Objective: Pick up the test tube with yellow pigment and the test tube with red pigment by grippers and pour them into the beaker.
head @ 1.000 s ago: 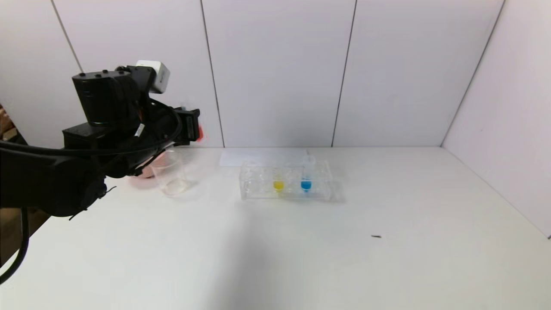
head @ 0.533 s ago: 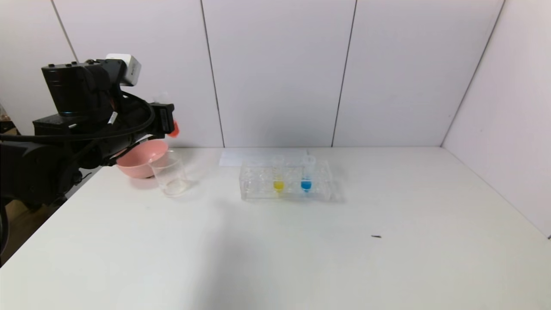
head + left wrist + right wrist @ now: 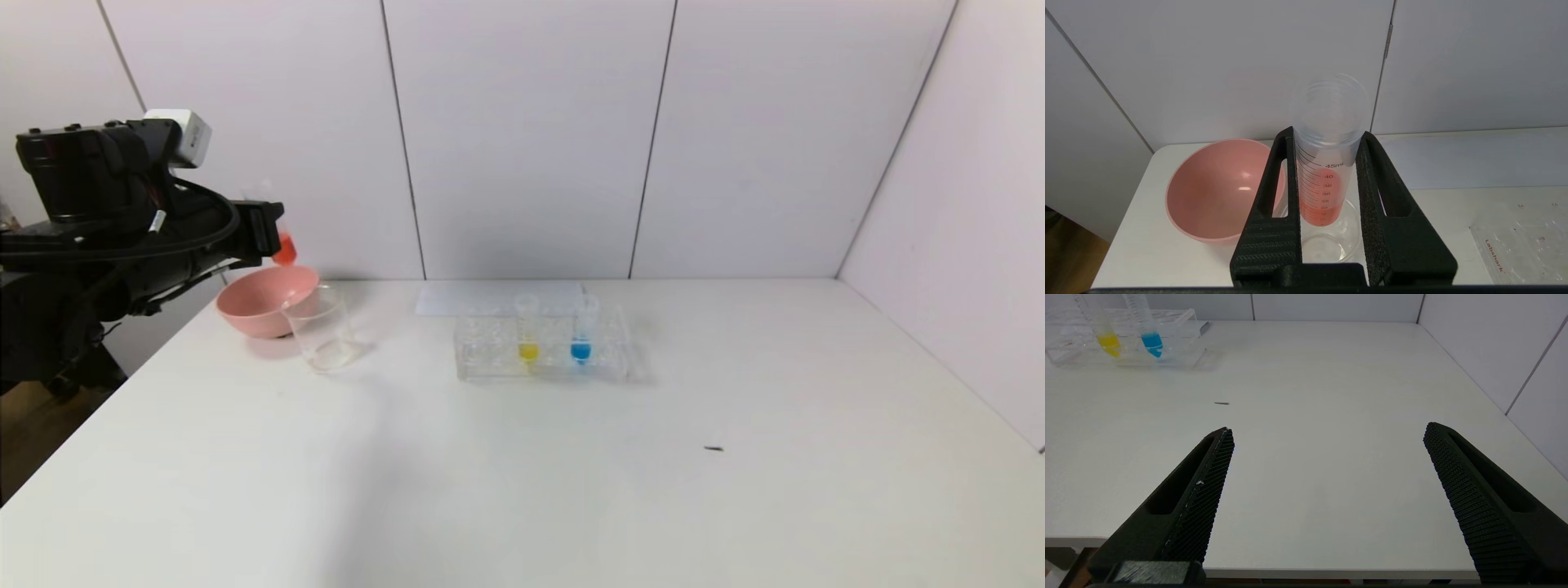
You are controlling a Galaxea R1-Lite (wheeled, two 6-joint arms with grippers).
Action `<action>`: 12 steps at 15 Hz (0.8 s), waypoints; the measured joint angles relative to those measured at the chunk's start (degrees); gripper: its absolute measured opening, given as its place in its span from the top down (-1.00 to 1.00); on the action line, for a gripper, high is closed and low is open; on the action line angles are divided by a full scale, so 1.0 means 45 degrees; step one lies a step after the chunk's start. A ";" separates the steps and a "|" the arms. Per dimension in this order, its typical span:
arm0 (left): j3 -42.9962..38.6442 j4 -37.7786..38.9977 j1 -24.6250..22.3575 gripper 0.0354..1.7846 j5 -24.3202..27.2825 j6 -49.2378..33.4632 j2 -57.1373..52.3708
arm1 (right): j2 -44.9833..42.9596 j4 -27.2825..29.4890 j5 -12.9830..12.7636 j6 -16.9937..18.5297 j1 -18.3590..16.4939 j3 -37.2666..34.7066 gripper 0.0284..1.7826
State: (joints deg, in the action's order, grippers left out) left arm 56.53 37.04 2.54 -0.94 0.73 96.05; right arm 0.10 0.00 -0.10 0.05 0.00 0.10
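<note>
My left gripper (image 3: pixel 273 229) is shut on the test tube with red pigment (image 3: pixel 283 245), holding it upright in the air above the pink bowl and just left of the beaker (image 3: pixel 324 331). In the left wrist view the tube (image 3: pixel 1319 192) sits between the two black fingers (image 3: pixel 1274 196), with the empty beaker (image 3: pixel 1331 241) below it. The test tube with yellow pigment (image 3: pixel 528 331) stands in the clear rack (image 3: pixel 604 359) at mid-table; it also shows in the right wrist view (image 3: pixel 1106 335). My right gripper (image 3: pixel 1327 435) is open and empty over the table's near right edge.
A pink bowl (image 3: pixel 261 302) sits behind and left of the beaker. A blue-liquid tube (image 3: pixel 580 331) stands in the rack beside the yellow one. A white sheet (image 3: pixel 473 298) lies behind the rack. A small dark speck (image 3: pixel 713 448) lies on the white table.
My left arm has moved left and slightly back with the red tube, uncovering the pink bowl and beaker. The right arm has not moved.
</note>
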 joint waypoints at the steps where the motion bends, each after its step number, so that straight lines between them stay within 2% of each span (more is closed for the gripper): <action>1: -0.0049 -0.0035 -0.0290 0.55 0.0276 0.0000 -0.0030 | 0.0000 0.0000 0.0000 -0.0005 0.0000 0.0000 -0.91; 8: -0.0293 -0.0163 -0.1745 0.55 0.1449 -0.0098 -0.0073 | 0.0000 0.0000 0.0000 -0.0011 0.0000 0.0000 -0.91; 12: -0.0423 -0.0103 -0.2137 0.55 0.1550 -0.0138 0.0100 | 0.0000 0.0000 0.0005 -0.0011 0.0000 -0.0005 -0.91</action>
State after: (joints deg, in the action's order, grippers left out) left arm 54.63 36.57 -7.08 6.03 0.11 96.50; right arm 0.10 0.00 -0.07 0.00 0.00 0.07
